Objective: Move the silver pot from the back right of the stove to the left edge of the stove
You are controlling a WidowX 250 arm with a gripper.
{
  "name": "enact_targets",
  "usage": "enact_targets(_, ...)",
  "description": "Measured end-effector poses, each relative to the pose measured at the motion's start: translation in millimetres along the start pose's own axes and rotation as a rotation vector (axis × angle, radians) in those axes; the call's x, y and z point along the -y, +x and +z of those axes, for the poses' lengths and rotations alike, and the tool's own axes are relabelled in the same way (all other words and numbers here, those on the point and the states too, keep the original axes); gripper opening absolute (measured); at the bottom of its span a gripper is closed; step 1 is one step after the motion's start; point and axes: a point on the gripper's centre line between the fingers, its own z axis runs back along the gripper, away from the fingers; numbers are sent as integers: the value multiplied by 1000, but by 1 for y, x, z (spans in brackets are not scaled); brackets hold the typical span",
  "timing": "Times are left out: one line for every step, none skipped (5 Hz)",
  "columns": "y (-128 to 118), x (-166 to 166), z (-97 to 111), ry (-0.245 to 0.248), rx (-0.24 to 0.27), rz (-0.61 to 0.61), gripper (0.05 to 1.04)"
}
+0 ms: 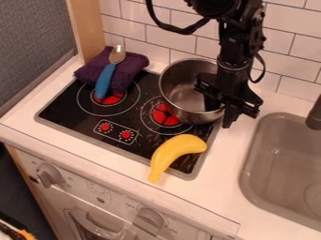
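Observation:
The black gripper (222, 108) is over the right side of a steel pot (182, 89), down at the pot's right rim. The pot stands at the rear right of the black stove top (63, 108), beside a red-marked burner. In front of it a yellow banana (177, 151) lies across the stove's front right edge. At the stove's back left is a folded purple cloth (132, 65). A spoon with a blue handle (105, 82) rests on the cloth, its metal bowl toward the wall and its handle reaching over the left burner.
A grey sink (249, 161) is set into the counter at the right, with a dark faucet (315, 115) at its edge. White tiles (188, 43) rise behind the stove. A wooden post (87, 26) and a grey panel stand at the left. Oven knobs (49, 175) are on the front.

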Motion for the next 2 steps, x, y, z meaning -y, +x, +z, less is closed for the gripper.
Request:
enact_targets(-1,1,4,7,0,-25,170)
enact_targets(-4,-2,20,15,13,-60,82)
